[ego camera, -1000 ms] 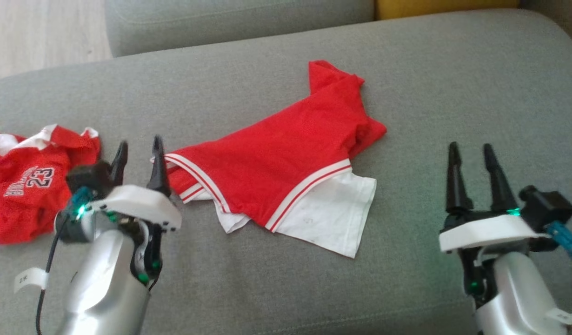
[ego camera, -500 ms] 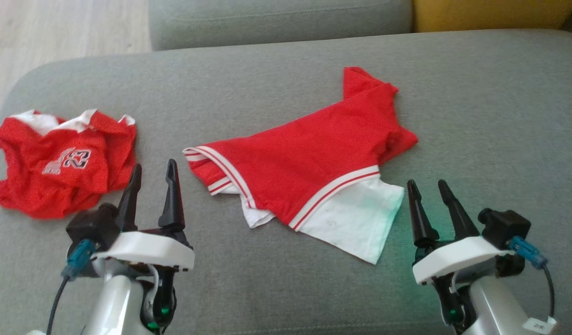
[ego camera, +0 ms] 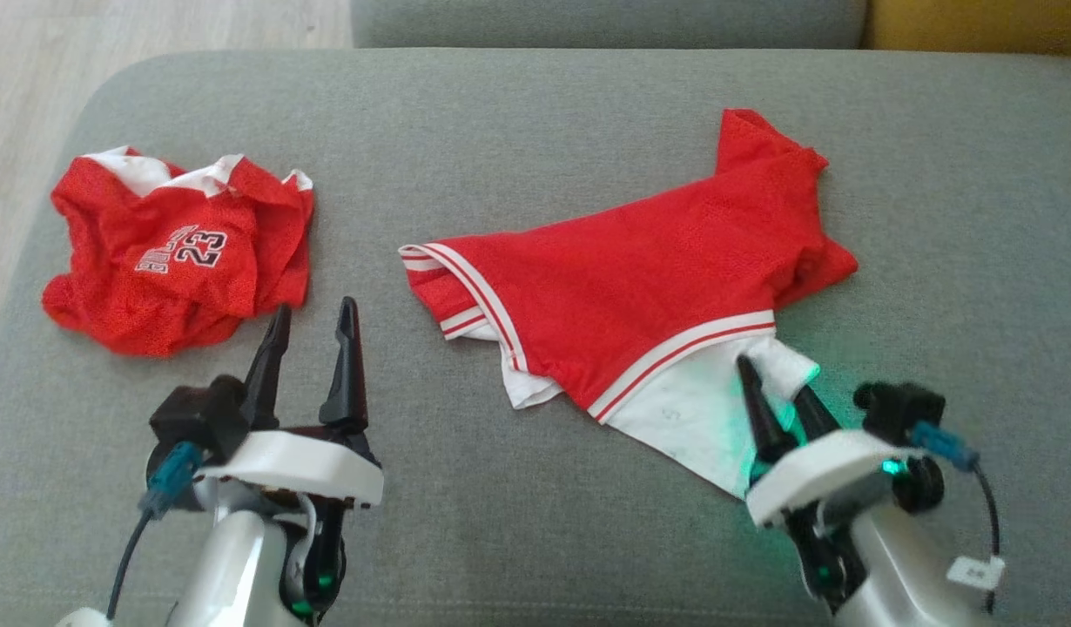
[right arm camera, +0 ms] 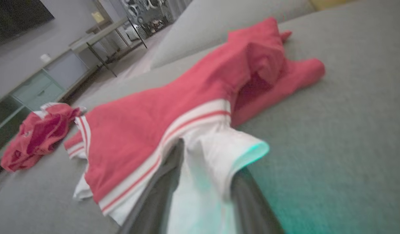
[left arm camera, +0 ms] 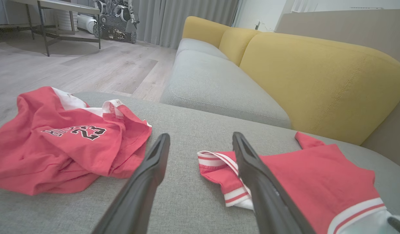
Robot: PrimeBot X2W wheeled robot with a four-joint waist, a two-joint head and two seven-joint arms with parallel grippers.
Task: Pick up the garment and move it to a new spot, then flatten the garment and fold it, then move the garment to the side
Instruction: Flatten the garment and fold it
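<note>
Garment (ego camera: 640, 279) on grey sofa (ego camera: 535, 131) beside wood floor (ego camera: 30, 52); left fingers (ego camera: 342, 374) wide, empty; right fingers (ego camera: 759, 414) straddle hem, grip unclear.

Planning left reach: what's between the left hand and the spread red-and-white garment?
Bare grey cushion between left hand and garment; head view shows it.

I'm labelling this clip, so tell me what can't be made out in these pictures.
Right wrist view: blur hides whether the right gripper grips the spread red-and-white mesh garment.
Head view: lettering above the 23 on the crumpled red jersey is too small.
Left wrist view: the left gripper covers part of that garment.
</note>
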